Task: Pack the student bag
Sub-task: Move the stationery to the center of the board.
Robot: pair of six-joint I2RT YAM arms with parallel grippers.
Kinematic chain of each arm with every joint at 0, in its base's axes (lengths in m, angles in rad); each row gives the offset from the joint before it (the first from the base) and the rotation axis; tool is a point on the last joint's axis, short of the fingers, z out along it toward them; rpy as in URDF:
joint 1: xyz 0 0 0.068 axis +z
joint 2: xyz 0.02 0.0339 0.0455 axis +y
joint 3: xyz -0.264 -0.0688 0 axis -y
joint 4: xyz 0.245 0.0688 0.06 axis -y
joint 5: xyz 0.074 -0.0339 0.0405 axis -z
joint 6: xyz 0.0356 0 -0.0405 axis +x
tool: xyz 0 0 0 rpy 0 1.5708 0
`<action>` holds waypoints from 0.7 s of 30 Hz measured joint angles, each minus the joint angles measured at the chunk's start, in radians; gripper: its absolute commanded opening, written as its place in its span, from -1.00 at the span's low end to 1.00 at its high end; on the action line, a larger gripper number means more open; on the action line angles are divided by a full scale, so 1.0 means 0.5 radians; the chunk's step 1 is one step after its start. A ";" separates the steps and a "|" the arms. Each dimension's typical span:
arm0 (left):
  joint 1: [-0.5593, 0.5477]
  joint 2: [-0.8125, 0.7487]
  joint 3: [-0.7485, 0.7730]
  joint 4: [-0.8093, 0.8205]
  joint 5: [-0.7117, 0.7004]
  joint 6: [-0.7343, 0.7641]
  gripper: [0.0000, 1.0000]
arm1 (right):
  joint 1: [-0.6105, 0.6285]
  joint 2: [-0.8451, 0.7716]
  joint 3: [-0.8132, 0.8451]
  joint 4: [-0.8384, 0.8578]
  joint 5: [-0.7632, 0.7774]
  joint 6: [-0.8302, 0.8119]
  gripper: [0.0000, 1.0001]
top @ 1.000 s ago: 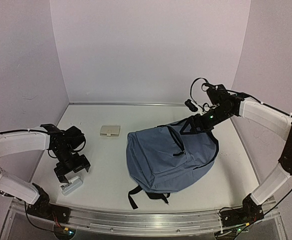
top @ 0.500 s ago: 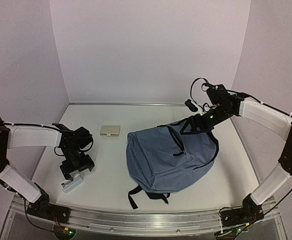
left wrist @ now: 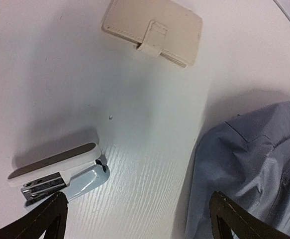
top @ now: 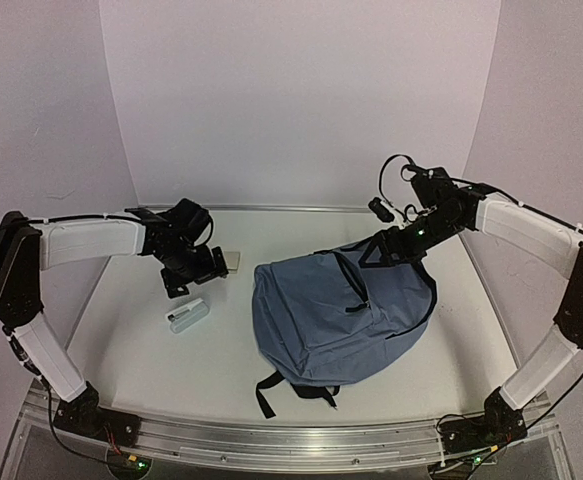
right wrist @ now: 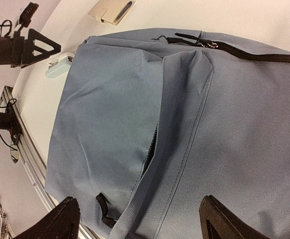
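Left gripper (top: pixel 196 278) and stapler (top: pixel 188 317) have shifted toward the cream wallet (left wrist: pixel 152 30), jaws spread; right gripper (top: pixel 391 250) spread over student bag (top: pixel 341 315)

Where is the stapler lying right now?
In the top view the stapler lies flat left of the student bag, nearer the arm bases than the cream wallet.

The student bag (right wrist: pixel 125 114) is matt woven cloth; the table (left wrist: pixel 149 134), smooth white.
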 measured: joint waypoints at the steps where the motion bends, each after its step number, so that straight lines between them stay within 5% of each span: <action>1: 0.006 -0.001 0.047 -0.041 -0.003 0.049 0.99 | 0.000 0.000 0.004 -0.001 0.000 -0.003 0.67; 9: 0.223 0.080 0.253 -0.445 0.085 0.578 0.99 | 0.000 0.000 0.015 -0.006 -0.009 -0.011 0.67; 21: 0.222 0.442 0.365 -0.742 0.164 1.065 0.99 | 0.000 0.000 0.016 -0.033 -0.010 -0.012 0.68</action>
